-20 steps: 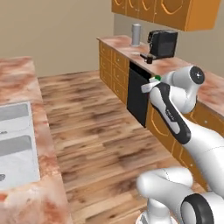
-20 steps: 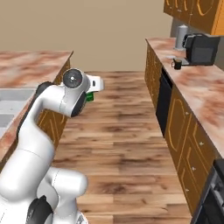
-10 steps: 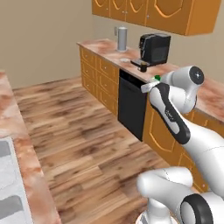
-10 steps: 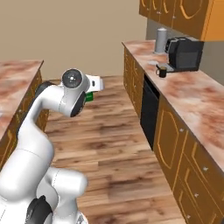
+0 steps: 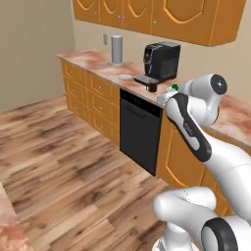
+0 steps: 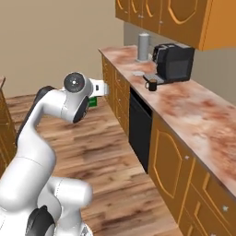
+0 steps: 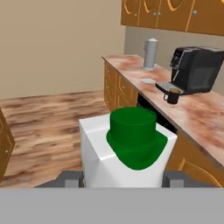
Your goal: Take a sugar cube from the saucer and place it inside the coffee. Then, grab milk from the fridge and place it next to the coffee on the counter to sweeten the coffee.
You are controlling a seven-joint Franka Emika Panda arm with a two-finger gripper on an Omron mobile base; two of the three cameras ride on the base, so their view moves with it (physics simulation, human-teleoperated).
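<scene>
Compared with half a second ago, both base views have swung further toward the reddish-brown and cream marbled stone counter (image 6: 193, 110), so the base has turned; the arm's pose against the robot's body looks unchanged, and the island worktop with the sink has dropped out of the left base view.

In the hand view the small white milk carton with its green round top (image 7: 131, 151) sits between the two dark finger tips of the gripper (image 7: 123, 180), one tip on each side of the carton and touching it, so the pincer is clamped on the milk. In the right base view the carton (image 6: 97, 90) projects from the hand, held up in the air over the wooden plank floor (image 6: 110, 152), well apart from the counter. In the left base view only its white corner and green top (image 5: 172, 91) peek out past the white forearm.

On the counter the small dark cylindrical coffee cup (image 7: 173, 96) stands just in front of the drip tray of the big black coffee machine (image 7: 195, 70). Just beside the machine lies the small round flat white-grey saucer (image 7: 148, 81), and beyond it stands a tall grey cylindrical canister (image 7: 150, 53). A black-fronted dishwasher (image 5: 139, 130) sits under the counter among the orange wooden cabinets (image 5: 88, 93).
</scene>
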